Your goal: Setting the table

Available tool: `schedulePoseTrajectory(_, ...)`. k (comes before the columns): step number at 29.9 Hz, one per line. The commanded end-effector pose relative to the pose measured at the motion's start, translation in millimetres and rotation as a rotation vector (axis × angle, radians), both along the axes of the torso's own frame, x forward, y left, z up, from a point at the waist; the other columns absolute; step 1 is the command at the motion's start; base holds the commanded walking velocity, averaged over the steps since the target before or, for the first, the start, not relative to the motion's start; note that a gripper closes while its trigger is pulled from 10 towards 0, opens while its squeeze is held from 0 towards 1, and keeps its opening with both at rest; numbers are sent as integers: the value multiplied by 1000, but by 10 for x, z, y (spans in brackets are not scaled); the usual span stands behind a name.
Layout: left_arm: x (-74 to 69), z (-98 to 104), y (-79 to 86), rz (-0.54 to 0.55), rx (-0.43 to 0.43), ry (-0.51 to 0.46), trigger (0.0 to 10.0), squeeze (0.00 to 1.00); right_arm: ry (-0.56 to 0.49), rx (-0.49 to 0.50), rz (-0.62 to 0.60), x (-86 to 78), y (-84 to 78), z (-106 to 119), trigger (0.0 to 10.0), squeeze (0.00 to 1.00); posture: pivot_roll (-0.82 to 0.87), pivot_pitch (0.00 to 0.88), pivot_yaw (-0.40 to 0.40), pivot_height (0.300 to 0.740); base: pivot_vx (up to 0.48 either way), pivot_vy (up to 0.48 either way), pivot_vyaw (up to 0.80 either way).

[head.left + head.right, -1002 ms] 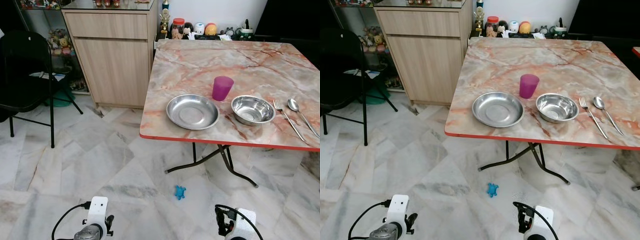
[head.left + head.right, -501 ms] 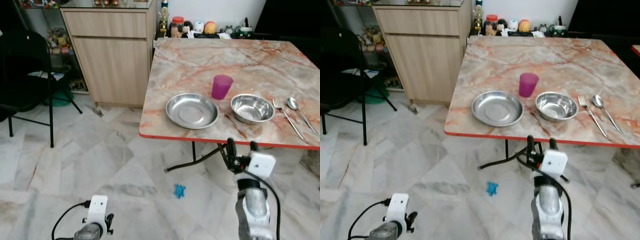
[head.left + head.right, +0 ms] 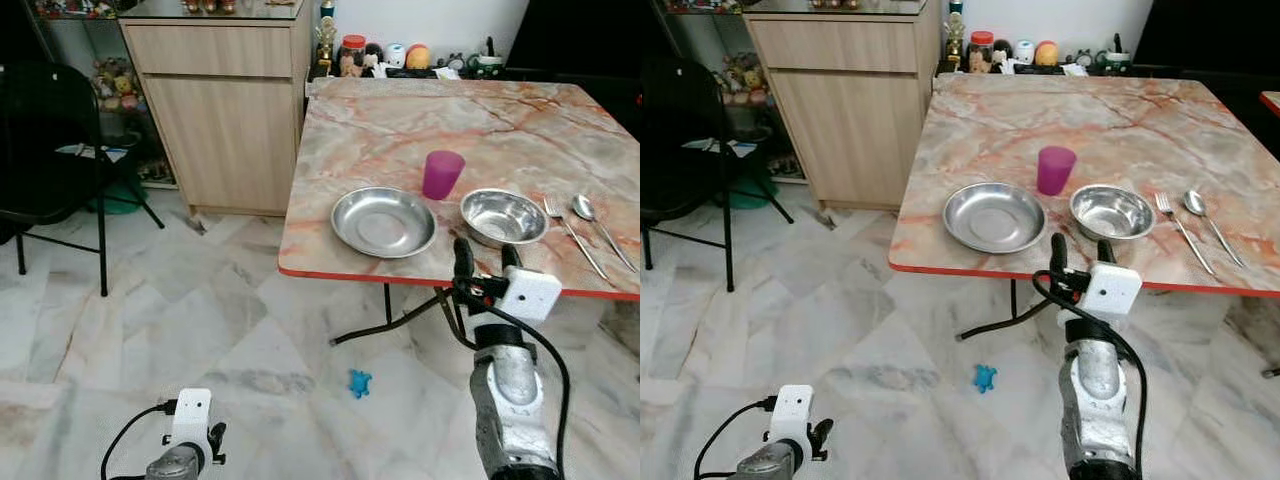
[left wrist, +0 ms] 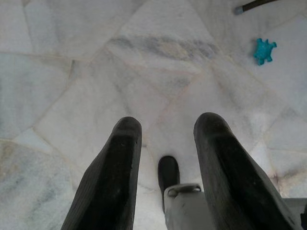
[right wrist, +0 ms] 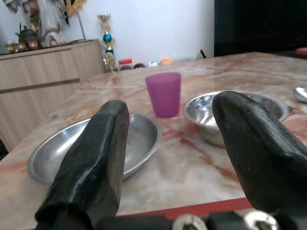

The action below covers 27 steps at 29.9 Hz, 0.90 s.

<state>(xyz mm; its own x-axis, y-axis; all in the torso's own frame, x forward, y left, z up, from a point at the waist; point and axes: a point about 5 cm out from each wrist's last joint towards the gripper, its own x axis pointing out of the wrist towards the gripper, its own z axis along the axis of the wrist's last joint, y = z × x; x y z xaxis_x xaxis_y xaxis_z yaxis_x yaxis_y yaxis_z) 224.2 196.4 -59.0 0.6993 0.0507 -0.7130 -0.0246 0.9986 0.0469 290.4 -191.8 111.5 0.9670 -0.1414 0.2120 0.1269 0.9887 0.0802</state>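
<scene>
the plate sits near the table's front edge, with the pink cup just behind it and the bowl beside it. i think the plate is light, hard and slippery, so i'd pinch its rim. my right gripper is wide open and holds nothing. my left gripper hangs open over the floor.

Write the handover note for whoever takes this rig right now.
Right gripper: open, empty, raised at the table's near edge, between plate and bowl.
Left gripper: open, empty, hanging low over the floor.
On the table: plate, purple cup behind it, bowl, then fork and spoon to the right.
Done: nothing grasped. Left: arrange the setting.
</scene>
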Motion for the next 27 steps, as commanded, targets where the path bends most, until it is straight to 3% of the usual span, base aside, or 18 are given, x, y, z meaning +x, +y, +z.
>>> schedulePoseTrajectory(1,-25,-9,40,-8,25,8,10000,0,-7,8,5,-4,24,55,10000,0,4,0,-30,740,0,0,0)
schedulePoseTrajectory(27,5,5,2,-19,13,-4,10000,0,18,21,27,10,76,86,10000,0,11,0,-29,740,0,0,0)
